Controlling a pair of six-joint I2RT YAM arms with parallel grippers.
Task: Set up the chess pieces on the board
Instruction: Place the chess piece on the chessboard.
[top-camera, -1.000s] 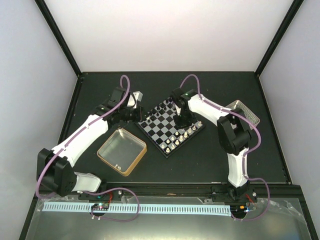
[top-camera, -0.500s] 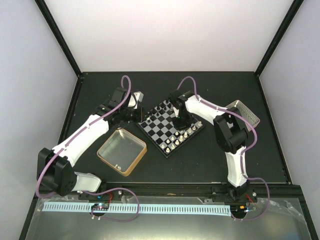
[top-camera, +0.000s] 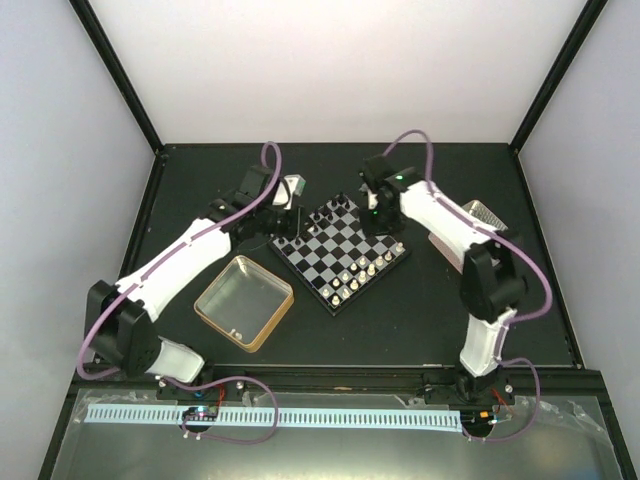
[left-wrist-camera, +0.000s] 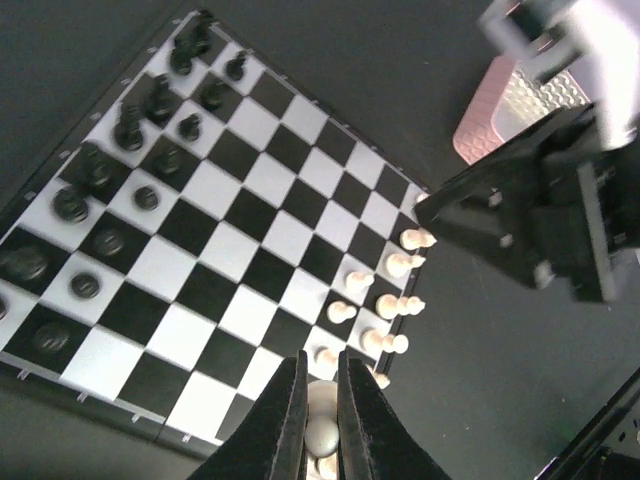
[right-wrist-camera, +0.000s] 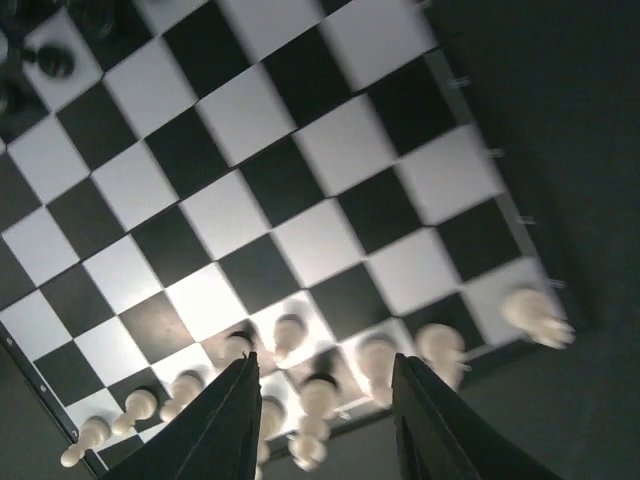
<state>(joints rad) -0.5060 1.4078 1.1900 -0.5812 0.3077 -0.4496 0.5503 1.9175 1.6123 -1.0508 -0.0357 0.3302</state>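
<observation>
Movement first: since the earlier overhead views, your right gripper (top-camera: 384, 214) has pulled off the middle of the board (top-camera: 343, 250). It now sits at the board's far right edge, with its arm stretched straighter. Your left gripper (top-camera: 289, 194) has swung right and away from the bases, up to the board's far left corner. The board and the gold-rimmed tin (top-camera: 243, 302) lie where they did.

In the left wrist view, your left gripper (left-wrist-camera: 321, 385) has its fingers drawn almost together, and a cream piece (left-wrist-camera: 322, 436) is pinched between them. Past the fingertips the board (left-wrist-camera: 270, 215) spreads out. The cream pieces (left-wrist-camera: 385, 300) stand along the edge nearest the fingers. The black pieces (left-wrist-camera: 130, 130) are on the side furthest from them, up and to the left in the view. To the right of the fingers the dark body of your other arm hangs beside the board's edge, with a pink tray (left-wrist-camera: 495, 115) beyond it.

Your right gripper (right-wrist-camera: 325, 360) has its fingers spread wide and nothing is in the gap. Straight under and between them runs the row of cream pieces (right-wrist-camera: 440, 345) on the board's (right-wrist-camera: 290, 170) near edge. The black pieces (right-wrist-camera: 55, 62) are well away at the opposite corner.
</observation>
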